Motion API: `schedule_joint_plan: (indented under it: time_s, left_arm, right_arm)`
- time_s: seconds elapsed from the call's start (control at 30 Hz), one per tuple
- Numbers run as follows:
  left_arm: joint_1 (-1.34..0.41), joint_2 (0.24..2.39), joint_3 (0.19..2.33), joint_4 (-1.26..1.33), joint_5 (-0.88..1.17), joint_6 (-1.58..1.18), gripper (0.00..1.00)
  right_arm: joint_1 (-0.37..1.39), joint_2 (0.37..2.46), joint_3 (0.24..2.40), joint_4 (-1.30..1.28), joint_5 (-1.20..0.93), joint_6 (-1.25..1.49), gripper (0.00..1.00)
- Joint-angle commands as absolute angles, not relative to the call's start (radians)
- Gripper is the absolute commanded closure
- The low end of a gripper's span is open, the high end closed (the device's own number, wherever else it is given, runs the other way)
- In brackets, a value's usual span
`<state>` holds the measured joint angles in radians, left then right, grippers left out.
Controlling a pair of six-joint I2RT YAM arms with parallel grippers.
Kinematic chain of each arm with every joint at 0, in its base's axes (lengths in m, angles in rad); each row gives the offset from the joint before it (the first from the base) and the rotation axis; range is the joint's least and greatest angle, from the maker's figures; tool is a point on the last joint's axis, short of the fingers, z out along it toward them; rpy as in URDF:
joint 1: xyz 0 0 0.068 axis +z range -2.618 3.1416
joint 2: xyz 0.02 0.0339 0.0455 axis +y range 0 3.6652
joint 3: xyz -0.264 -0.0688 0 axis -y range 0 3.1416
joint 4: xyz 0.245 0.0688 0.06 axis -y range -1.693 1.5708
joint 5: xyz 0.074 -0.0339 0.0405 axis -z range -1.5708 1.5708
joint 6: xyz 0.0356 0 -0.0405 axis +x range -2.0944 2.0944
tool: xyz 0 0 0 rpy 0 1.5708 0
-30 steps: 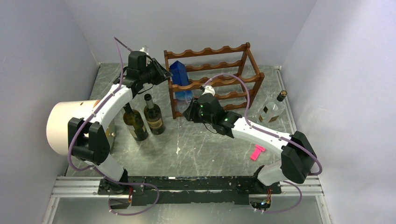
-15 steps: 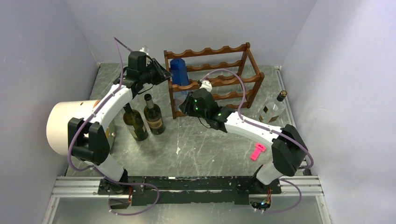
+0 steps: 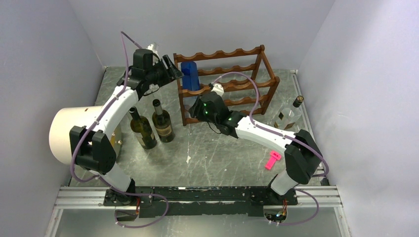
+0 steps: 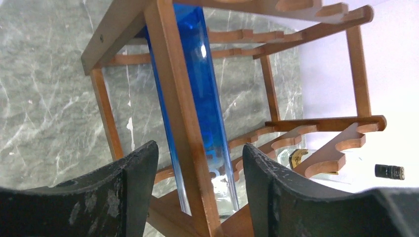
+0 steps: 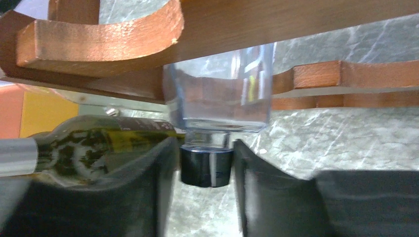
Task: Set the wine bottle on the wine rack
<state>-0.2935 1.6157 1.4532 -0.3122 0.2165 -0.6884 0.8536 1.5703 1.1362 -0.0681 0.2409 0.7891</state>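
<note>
Top view: the wine bottle (image 3: 188,74) stands steeply in the left end of the wine rack (image 3: 225,53), base up. Left wrist view: its long body is blue, fading to clear; the left gripper (image 4: 197,153) has jaws wide. Right wrist view: the right gripper (image 5: 204,155) opens around its dark cap (image 5: 205,169).

Setting: robotics lab test cell. Shown by plain pale enclosure walls (image 3: 207,24), a marbled grey tabletop (image 3: 217,158) and an aluminium rail (image 3: 79,197), at which the left arm (image 3: 116,106) and right arm (image 3: 267,134) are bolted.
</note>
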Motion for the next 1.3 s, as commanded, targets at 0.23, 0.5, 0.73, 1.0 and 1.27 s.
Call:
schedule_joint_plan:
  time_s: [0.23,0.5,0.73,1.0,1.27]
  left_arm:
    - [-0.276,1.518,1.587,-0.422,0.175,-0.529,0.27]
    - [-0.272,1.408,1.608,-0.500,0.159,-0.451,0.25]
    - [-0.272,1.259,1.536,-0.549,0.201,-0.393,0.25]
    - [-0.272,1.125,1.454,-0.581,0.332,-0.318,0.26]
    - [-0.272,1.093,1.380,-0.592,0.447,-0.286,0.28]
  right_arm:
    - [0.856,1.493,1.146,-0.096,0.301,0.757,0.19]
    - [0.843,1.411,1.132,-0.156,0.305,0.677,0.11]
    - [0.823,1.294,1.136,-0.274,0.356,0.659,0.15]
    - [0.788,1.401,1.303,-0.382,0.267,0.568,0.35]
    - [0.789,1.580,1.466,-0.404,0.147,0.460,0.48]
